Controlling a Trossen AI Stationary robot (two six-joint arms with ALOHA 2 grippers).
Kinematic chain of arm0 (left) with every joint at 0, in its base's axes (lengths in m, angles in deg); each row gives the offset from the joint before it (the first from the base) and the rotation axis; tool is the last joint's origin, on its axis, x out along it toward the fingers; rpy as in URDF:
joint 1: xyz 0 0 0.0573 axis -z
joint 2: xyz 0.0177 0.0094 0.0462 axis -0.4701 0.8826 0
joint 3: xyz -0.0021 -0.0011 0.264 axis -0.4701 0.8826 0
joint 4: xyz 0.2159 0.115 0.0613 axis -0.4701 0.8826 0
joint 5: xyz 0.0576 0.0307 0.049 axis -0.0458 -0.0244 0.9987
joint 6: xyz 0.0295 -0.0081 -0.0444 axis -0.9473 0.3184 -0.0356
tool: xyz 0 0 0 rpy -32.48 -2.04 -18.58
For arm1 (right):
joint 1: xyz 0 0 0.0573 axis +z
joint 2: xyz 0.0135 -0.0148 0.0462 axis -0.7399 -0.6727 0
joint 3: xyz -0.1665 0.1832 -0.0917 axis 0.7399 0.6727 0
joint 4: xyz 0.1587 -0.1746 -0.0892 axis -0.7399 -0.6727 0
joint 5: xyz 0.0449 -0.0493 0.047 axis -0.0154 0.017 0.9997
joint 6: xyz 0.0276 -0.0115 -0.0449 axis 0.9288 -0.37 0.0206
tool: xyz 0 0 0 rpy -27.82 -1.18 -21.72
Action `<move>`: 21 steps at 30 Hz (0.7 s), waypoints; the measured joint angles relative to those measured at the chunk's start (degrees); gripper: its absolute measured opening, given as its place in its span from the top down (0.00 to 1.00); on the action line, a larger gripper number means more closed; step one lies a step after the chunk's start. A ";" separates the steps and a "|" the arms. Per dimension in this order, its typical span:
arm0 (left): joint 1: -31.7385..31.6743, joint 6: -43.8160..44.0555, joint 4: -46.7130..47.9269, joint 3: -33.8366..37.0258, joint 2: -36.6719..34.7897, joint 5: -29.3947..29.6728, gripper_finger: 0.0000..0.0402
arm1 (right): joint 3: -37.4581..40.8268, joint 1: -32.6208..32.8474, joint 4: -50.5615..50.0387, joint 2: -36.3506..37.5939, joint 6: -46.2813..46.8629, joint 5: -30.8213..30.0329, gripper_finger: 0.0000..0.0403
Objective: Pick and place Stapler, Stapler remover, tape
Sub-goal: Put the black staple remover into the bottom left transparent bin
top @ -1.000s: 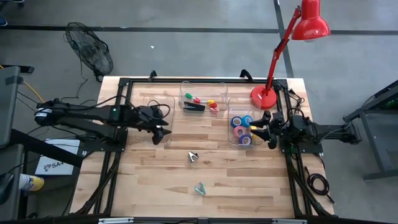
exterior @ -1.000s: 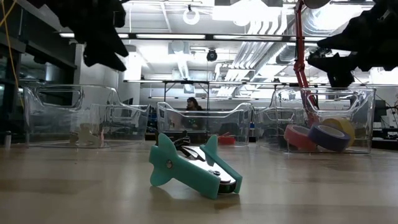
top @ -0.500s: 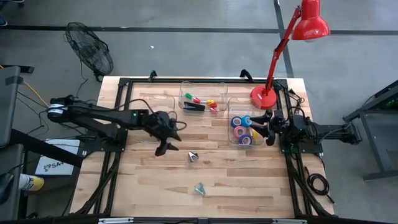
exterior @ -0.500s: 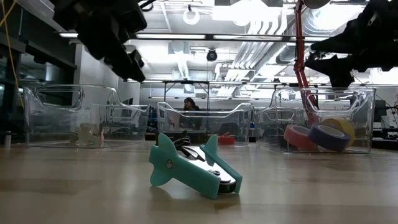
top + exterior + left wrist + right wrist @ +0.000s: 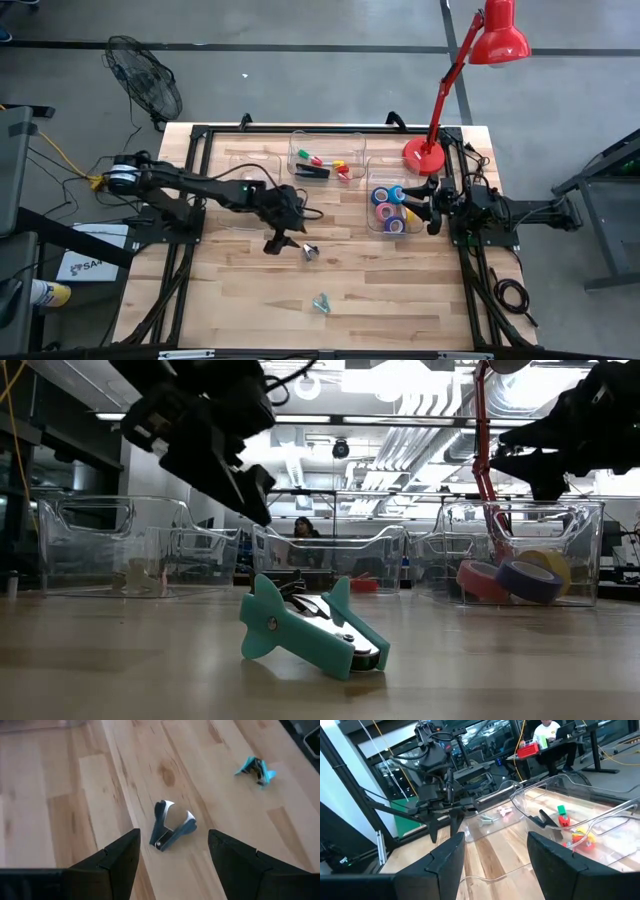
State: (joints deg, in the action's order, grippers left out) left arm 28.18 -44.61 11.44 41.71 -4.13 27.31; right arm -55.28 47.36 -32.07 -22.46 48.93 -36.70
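A dark staple remover with pale jaws (image 5: 310,251) lies on the wooden table; it also shows in the left wrist view (image 5: 172,825). A teal staple remover (image 5: 320,302) lies nearer the front edge and fills the low view's foreground (image 5: 310,630). My left gripper (image 5: 273,243) hangs open and empty just left of the dark remover, above the table (image 5: 173,845). The black stapler (image 5: 312,172) lies in the middle clear bin. The tape rolls (image 5: 390,207) lie in the right clear bin. My right gripper (image 5: 412,207) is open and empty over that bin's right edge (image 5: 495,840).
Three clear bins stand in a row at the back: left (image 5: 255,175), middle (image 5: 327,155) with small coloured items, right (image 5: 392,200). A red desk lamp (image 5: 425,155) stands at the back right. A person sits in the room beyond the table (image 5: 306,526).
My left gripper has swung from over the left bin toward the table's right and near edge and come lower, ending beside the dark staple remover. It stays open and empty.
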 joint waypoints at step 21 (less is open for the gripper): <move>2.62 -24.30 0.18 -2.57 10.11 0.24 0.43 | 0.00 0.00 -0.04 -0.85 0.28 0.32 0.49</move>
State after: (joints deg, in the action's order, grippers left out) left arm 30.81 -68.91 11.62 39.15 5.98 27.55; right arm -55.28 47.36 -32.11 -23.31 49.22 -36.37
